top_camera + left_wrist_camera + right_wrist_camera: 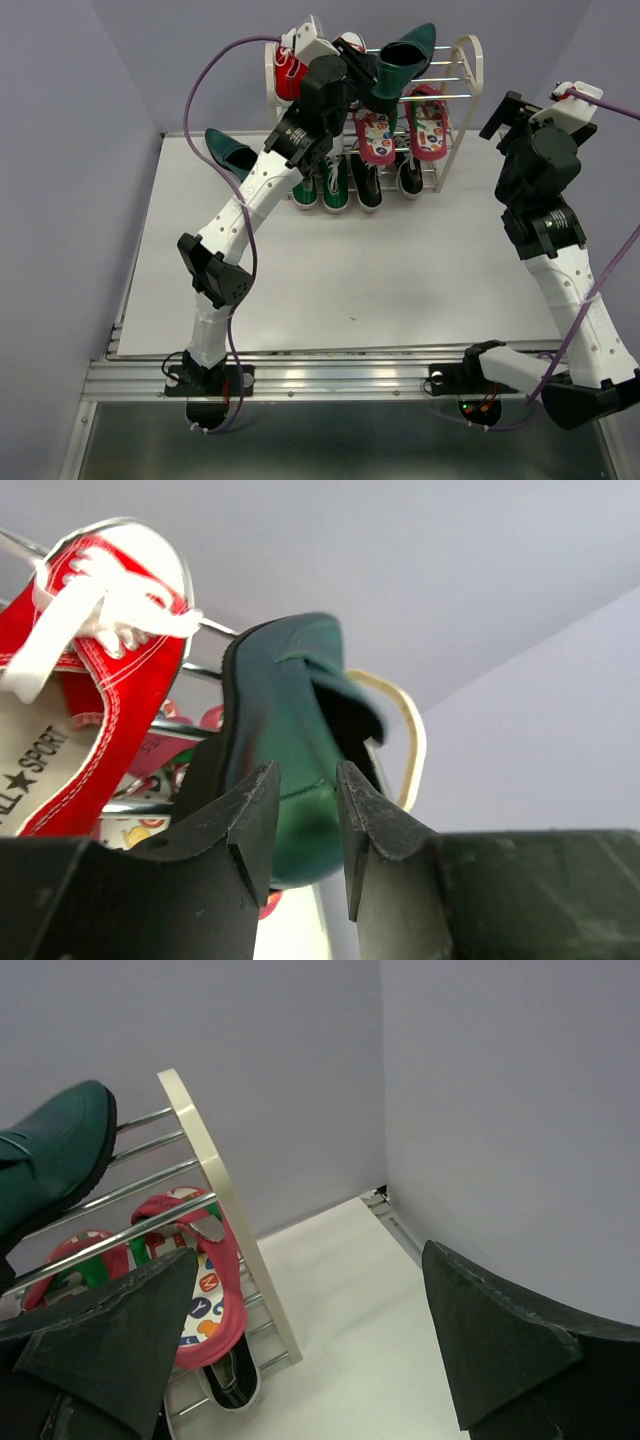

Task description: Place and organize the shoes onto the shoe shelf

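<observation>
My left gripper (372, 72) is up at the top tier of the cream shoe shelf (470, 60), partly open near the heel of a dark teal loafer (402, 62) that tilts toe-up over the top rods. In the left wrist view the fingers (250, 820) flank the loafer (300, 700). The second teal loafer (230, 150) lies on the table left of the shelf. Two pink flip-flops (428, 122) lean on the middle tier. Black sneakers (368, 185) stand on the bottom tier. My right gripper (508, 112) is open and empty, to the right of the shelf (215, 1200).
A red sneaker (290, 72) sits on the top tier at the left, close to my left gripper (305, 780). Green sneakers (335, 190) stand at the bottom left. Grey walls close in behind and on both sides. The white table (400, 280) spreads in front of the shelf.
</observation>
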You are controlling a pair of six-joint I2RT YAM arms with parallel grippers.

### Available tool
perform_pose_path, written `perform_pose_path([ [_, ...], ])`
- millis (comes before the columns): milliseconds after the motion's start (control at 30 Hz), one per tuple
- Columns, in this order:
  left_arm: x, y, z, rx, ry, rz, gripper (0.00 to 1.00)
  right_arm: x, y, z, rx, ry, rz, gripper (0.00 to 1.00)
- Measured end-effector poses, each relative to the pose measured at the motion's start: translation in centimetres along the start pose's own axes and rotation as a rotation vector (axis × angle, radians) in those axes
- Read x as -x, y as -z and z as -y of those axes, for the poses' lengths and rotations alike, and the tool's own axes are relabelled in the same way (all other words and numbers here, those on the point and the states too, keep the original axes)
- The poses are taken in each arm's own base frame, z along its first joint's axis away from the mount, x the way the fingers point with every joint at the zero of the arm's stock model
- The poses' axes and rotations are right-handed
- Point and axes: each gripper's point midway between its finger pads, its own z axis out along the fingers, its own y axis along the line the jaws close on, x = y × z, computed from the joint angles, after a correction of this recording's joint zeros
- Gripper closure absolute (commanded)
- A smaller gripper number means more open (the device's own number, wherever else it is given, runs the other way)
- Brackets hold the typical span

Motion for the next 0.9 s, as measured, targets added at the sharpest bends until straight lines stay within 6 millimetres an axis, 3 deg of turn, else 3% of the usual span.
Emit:
perform_pose_path([
  [100,0.8,0.3,0.8,-0.023,0.018,0.017,0.57,0.0,0.0,-0.1,0.005,0.000,0.000,0.00],
  [133,1.0,0.4,1.0,-0.028,0.020,0.020,0.48,0.0,0.0,-0.2,0.011,0.000,0.000,0.00],
  [200,1.2,0.4,1.2,-0.036,0.027,0.024,0.46,-0.1,0.0,-0.5,0.029,0.001,-0.002,0.00],
  [300,1.1,0.5,1.5,-0.048,0.029,0.018,0.30,-0.5,-0.2,-1.5,0.073,-0.002,-0.013,0.00],
  [333,1.1,0.5,1.6,-0.051,0.029,0.015,0.20,-0.7,-0.3,-2.0,0.094,-0.004,-0.019,0.00],
  [367,1.0,0.5,1.6,-0.055,0.028,0.012,0.01,-1.1,-0.4,-2.8,0.122,-0.010,-0.033,0.00],
  [500,1.1,0.9,2.2,-0.080,0.022,-0.003,0.01,-1.9,-1.4,-7.0,0.258,-0.079,-0.103,0.00],
  [667,2.5,2.6,3.2,-0.114,-0.014,-0.009,0.01,-1.0,-3.3,-13.1,0.401,-0.249,-0.161,0.00],
  [867,7.2,7.6,4.9,-0.165,-0.080,0.034,0.01,-1.2,-6.2,-17.9,0.447,-0.394,-0.224,0.00],
  [900,8.6,9.4,5.0,-0.172,-0.096,0.046,0.01,-0.9,-6.8,-18.7,0.452,-0.418,-0.222,0.00],
])
